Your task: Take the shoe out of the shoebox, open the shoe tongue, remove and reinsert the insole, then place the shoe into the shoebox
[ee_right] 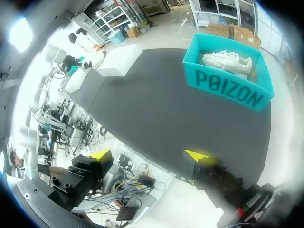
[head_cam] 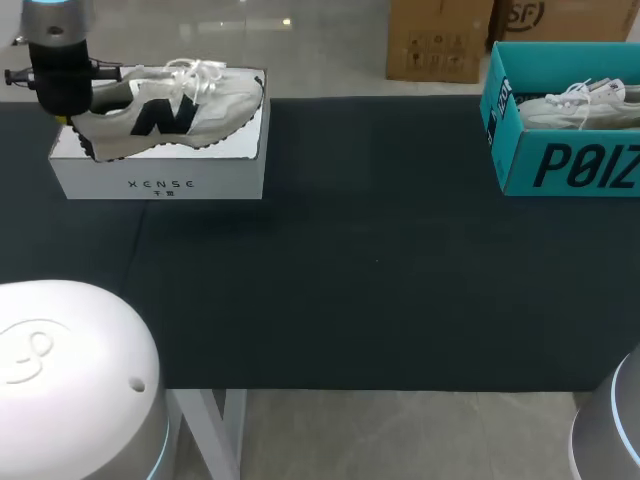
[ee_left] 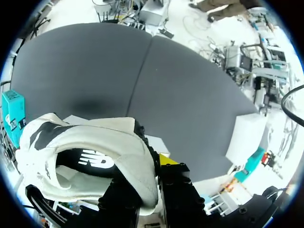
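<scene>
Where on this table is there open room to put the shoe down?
The middle of the black table cover is all bare, from the white shoebox at far left to the teal shoebox at far right, and forward to the near edge. It is crowded only at the white shoebox, where the left gripper holds the grey-and-white sneaker by its heel.

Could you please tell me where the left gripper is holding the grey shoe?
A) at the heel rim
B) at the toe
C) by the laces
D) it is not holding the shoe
A: in the left wrist view, the left gripper has its fingers on either side of the heel rim of the shoe. The head view shows that arm at the heel end, over the white box.
</scene>
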{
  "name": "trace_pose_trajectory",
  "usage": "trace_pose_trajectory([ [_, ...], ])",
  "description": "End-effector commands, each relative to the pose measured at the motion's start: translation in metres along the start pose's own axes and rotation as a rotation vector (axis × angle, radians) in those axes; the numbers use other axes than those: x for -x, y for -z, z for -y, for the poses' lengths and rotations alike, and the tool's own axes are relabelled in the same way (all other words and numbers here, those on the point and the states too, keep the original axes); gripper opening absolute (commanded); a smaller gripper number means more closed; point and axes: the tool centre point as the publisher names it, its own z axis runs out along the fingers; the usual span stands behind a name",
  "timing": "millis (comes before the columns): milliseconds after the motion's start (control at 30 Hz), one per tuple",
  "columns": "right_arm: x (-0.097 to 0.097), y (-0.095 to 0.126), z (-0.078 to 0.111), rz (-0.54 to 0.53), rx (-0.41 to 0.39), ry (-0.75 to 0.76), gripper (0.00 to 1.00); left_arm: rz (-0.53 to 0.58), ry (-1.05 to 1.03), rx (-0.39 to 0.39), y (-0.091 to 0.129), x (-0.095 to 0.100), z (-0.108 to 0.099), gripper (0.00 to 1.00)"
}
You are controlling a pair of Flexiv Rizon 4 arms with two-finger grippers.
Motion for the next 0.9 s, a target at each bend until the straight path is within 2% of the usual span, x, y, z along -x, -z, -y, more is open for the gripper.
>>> trace_pose_trajectory([
  [33, 0.001, 0.0, -0.001, 0.0, -0.003, 0.0, 1.0, -0.01, 0.001, -0.008, 0.001, 0.003, -0.004, 0.0],
  [700, 0.001, 0.0, -0.001, 0.0, -0.003, 0.0, 1.0, -0.01, 0.001, -0.008, 0.001, 0.003, -0.004, 0.0],
  [833, 0.001, 0.0, -0.001, 0.0, -0.003, 0.0, 1.0, -0.035, -0.077, 0.013, -0.014, -0.02, -0.025, 0.0],
  [900, 0.001, 0.0, -0.001, 0.0, -0.003, 0.0, 1.0, -0.028, -0.106, -0.001, -0.022, -0.03, -0.034, 0.0],
])
